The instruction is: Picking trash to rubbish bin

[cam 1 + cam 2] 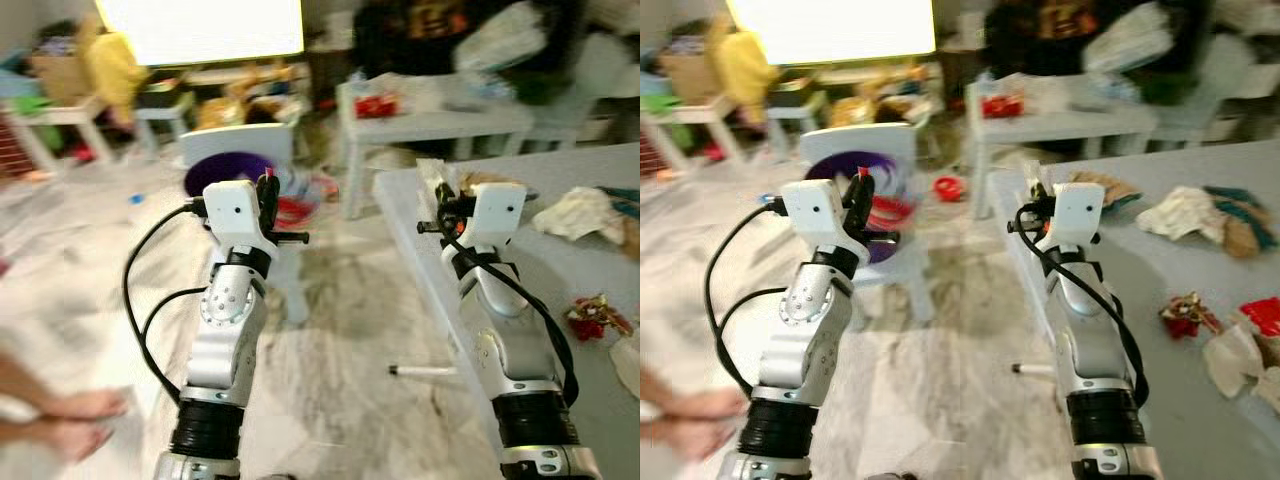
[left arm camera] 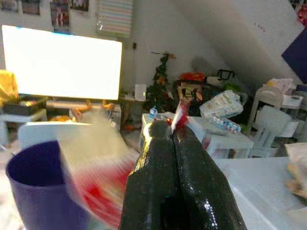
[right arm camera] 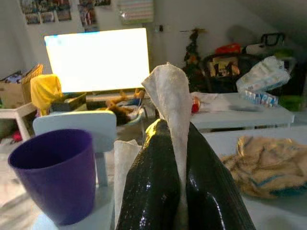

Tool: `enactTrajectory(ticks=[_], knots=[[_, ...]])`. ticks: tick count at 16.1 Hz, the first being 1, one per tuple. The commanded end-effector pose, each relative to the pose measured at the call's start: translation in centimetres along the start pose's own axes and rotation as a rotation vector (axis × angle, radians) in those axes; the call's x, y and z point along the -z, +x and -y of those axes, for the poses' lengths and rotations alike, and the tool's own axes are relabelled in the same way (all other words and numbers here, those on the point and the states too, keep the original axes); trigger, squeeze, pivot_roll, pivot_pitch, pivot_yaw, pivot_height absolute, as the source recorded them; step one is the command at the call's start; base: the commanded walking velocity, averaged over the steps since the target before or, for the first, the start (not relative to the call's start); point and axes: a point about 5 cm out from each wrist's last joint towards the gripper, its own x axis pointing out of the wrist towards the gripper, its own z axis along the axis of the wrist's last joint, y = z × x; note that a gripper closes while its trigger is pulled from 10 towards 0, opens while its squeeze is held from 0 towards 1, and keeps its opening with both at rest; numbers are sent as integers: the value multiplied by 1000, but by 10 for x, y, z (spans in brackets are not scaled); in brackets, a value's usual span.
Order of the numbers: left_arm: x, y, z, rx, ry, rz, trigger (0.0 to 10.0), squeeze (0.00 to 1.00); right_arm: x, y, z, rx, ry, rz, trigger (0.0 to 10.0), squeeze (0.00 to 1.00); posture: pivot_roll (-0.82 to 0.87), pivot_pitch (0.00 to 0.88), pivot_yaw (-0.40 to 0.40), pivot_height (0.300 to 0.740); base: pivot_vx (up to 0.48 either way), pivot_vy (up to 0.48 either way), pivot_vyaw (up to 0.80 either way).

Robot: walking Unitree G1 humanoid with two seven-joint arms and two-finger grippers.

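The left gripper (image 2: 173, 139) is raised near the purple bin (image 3: 55, 175), which sits on a small pale chair (image 1: 902, 262) ahead of the robot. Its fingers are pressed together on a scrap of red-and-white wrapper (image 2: 180, 115) that pokes out past the tips, and a blurred red-and-white shape (image 2: 96, 184) hangs beside the bin's rim; I cannot tell whether it is part of the same wrapper. Holding the scrap high, close to the bin mouth, suits a drop once the gripper is over it. The right gripper (image 3: 173, 139) is held at about the same height beside the grey table (image 1: 560, 290), its fingers clamped on a strip of white tissue (image 3: 169, 93) that stands up between them and trails down alongside. From this wrist the bin lies ahead and off to one side, so this arm probably has to swing toward the chair before letting go. More trash lies on the table: a crumpled cloth (image 1: 580, 212) and a red wrapper (image 1: 597, 318). A person's feet (image 1: 70, 420) show at the left edge, near the floor. The task looks partway through.
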Motion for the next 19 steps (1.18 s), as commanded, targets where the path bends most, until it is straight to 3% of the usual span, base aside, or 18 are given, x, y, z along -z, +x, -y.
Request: enactTrajectory(ticks=[1, 6, 19], knots=[[-1, 1, 4, 25, -4, 0, 0, 0, -4, 1, 2, 7, 5, 15, 0, 0, -32, 16, -14, 740, 0, 0, 0], [1, 1, 4, 30, -21, -15, 0, 0, -4, 0, 3, 6, 6, 14, 0, 0, -36, 18, -15, 740, 0, 0, 0], [3, 2, 4, 43, -21, -30, 0, 0, -4, 0, 3, 7, 6, 13, 0, 0, -39, 16, -13, 740, 0, 387, 0]])
